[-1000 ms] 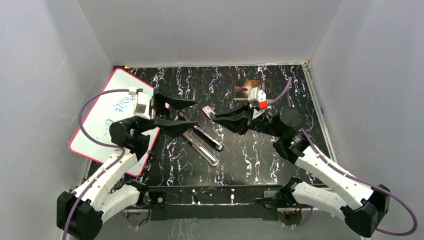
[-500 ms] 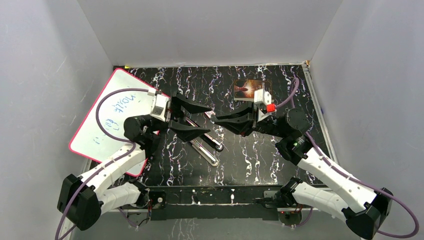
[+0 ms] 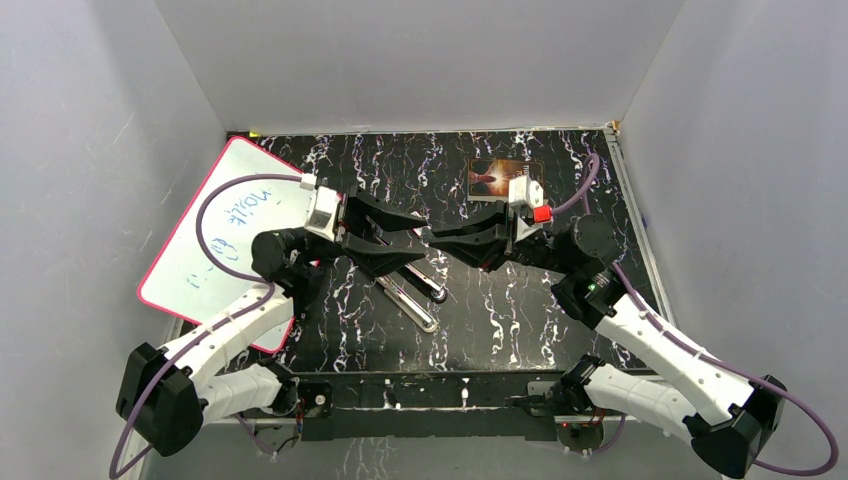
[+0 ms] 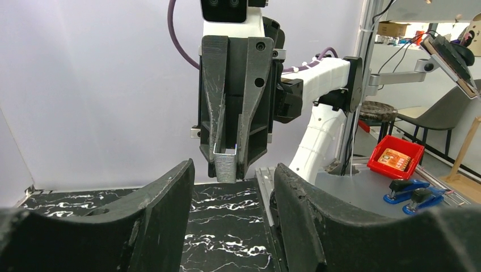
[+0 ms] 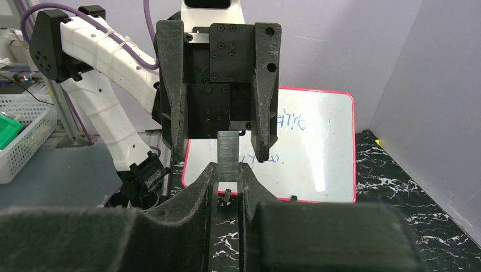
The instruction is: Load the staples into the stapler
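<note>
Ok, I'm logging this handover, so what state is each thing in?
right pincer: shut on the staples.
left pincer: open, jaws either side of the staples.
staples: gripped in mid-air, not loaded.
stapler: swung open, lying on the table.
whiteboard: written on.

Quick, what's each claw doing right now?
Left claw: open, holding nothing.
Right claw: closed on the staples.

White arms [image 3: 650, 342] with black joints, black jaws, purple cables [image 4: 170, 20].
</note>
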`<action>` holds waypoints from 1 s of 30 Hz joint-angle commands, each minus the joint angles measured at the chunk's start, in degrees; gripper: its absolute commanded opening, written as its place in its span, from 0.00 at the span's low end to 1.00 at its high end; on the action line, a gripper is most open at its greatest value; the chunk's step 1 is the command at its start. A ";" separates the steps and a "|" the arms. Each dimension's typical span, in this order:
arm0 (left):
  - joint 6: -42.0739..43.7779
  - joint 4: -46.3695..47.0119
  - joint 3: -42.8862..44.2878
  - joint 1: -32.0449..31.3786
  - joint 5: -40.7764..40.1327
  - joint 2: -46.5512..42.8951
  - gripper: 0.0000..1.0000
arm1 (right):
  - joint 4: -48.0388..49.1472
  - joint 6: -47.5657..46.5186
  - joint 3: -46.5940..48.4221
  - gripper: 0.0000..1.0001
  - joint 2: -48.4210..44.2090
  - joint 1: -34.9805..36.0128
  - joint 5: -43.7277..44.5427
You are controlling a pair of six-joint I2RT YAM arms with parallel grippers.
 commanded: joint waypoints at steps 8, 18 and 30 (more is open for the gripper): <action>-0.08 6.60 2.09 -0.94 -0.46 -0.62 0.42 | 1.32 0.50 3.46 0.00 0.50 0.00 -0.29; -0.16 6.63 1.51 -1.08 -1.58 -0.97 0.34 | 1.14 0.76 3.81 0.00 0.85 -0.08 -0.63; -0.41 6.63 1.34 -1.05 -2.55 -1.00 0.00 | 0.95 0.72 3.95 0.07 0.55 -0.08 -0.70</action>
